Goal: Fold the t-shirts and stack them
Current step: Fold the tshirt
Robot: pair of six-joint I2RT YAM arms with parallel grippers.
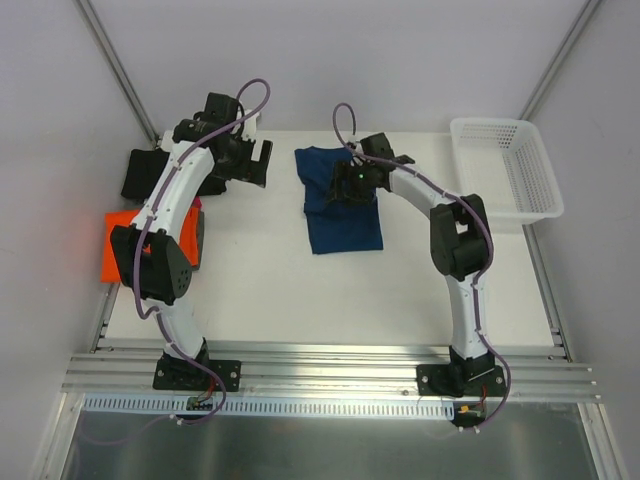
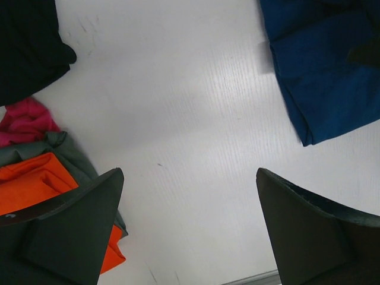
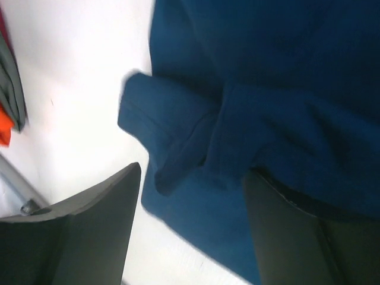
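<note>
Five shirts lie on the table (image 1: 260, 290): one navy shirt (image 1: 345, 225) at centre, one orange, one grey and one pink shirt (image 1: 120, 250) at the left edge, one black shirt (image 1: 140, 180) beyond them. One basket (image 1: 540, 190) stands far right. Left gripper (image 2: 190, 178): jaws wide apart, holding nothing, above bare table. Right gripper (image 3: 193, 172): jaws apart over the navy shirt, a raised fold between them; one finger (image 3: 309, 237) touches the cloth.

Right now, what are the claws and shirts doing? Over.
Left claw open over table. Right claw open, straddling a fold of navy shirt. Nothing blocking.
</note>
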